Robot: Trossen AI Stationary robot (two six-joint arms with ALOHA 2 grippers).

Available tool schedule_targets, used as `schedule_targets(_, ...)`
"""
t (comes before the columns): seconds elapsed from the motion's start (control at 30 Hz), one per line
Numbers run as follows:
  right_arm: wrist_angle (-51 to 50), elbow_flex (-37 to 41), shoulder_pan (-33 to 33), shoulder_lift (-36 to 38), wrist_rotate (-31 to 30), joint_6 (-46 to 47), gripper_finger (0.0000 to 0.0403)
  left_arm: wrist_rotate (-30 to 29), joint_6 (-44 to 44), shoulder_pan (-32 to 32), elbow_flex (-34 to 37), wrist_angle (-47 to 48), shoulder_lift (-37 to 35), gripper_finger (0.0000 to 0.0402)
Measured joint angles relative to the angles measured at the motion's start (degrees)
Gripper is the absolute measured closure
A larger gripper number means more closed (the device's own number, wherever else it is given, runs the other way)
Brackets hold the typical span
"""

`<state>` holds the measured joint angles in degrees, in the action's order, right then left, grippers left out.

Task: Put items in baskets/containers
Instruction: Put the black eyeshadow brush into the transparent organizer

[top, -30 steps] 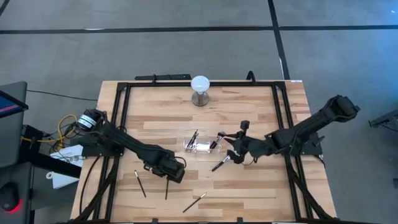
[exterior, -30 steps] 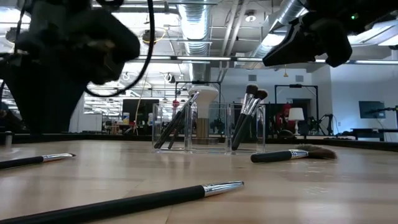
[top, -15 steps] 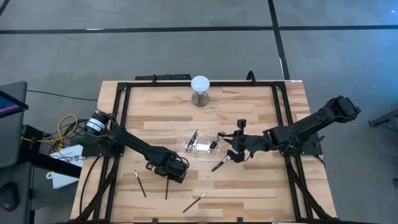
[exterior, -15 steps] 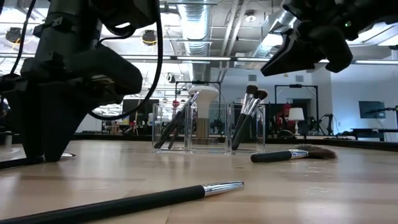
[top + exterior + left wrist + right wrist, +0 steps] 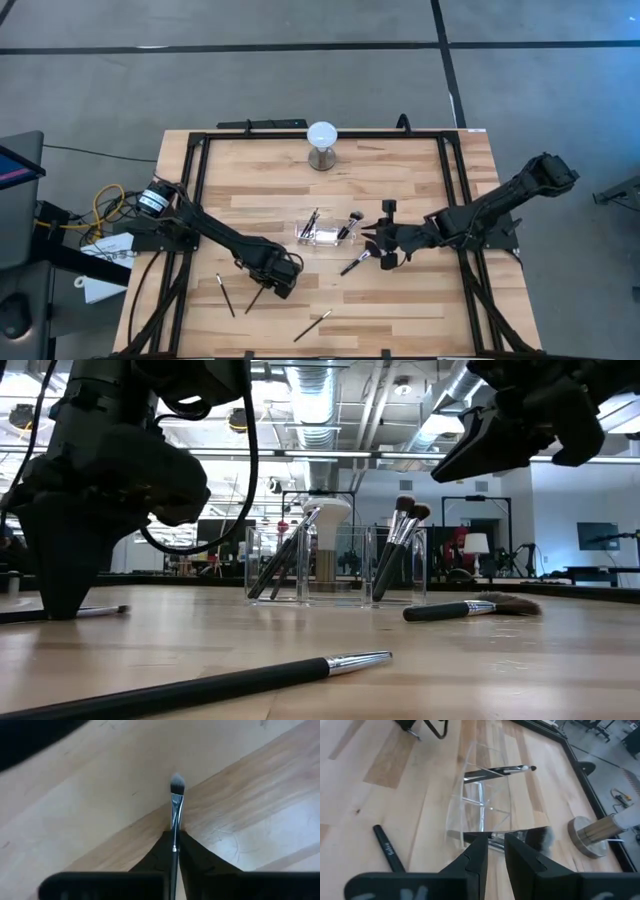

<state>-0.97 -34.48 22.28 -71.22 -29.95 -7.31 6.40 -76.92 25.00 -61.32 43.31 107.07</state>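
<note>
White lettering is legible on a black brush handle. The clear holder (image 5: 326, 232), mid-frame in the high view, holds brushes (image 5: 398, 550) upright. The left gripper (image 5: 275, 283), lower left, is clamped on a brush (image 5: 175, 815) at the table (image 5: 400, 310). The right gripper (image 5: 377, 252), slightly parted and holding nothing, hovers right of the holder.

A white globe on a round metal base (image 5: 322, 143) stands near the far edge of the light wooden slatted table (image 5: 260, 190). A black metal frame (image 5: 197, 160) runs around that tabletop.
</note>
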Motion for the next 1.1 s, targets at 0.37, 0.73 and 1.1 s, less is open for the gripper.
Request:
schedule_targets(0.37, 1.6, 0.05, 0.98, -1.55, -0.03, 5.79, 0.0348, -12.73, 13.1, -2.52, 0.32, -0.93, -12.25, 0.0389)
schedule_targets(0.73, 9.22, 0.04, 2.87, -13.33, -0.05, 10.33, 0.0348, -37.6, 37.06, -2.42, 0.32, -14.78, -24.67, 0.0397)
schedule_targets(1.1, 11.16, 0.07, 3.27, -16.74, -0.45, 14.74, 0.0348, -28.11, 46.64, -3.84, 1.03, -20.54, -24.0, 0.0389)
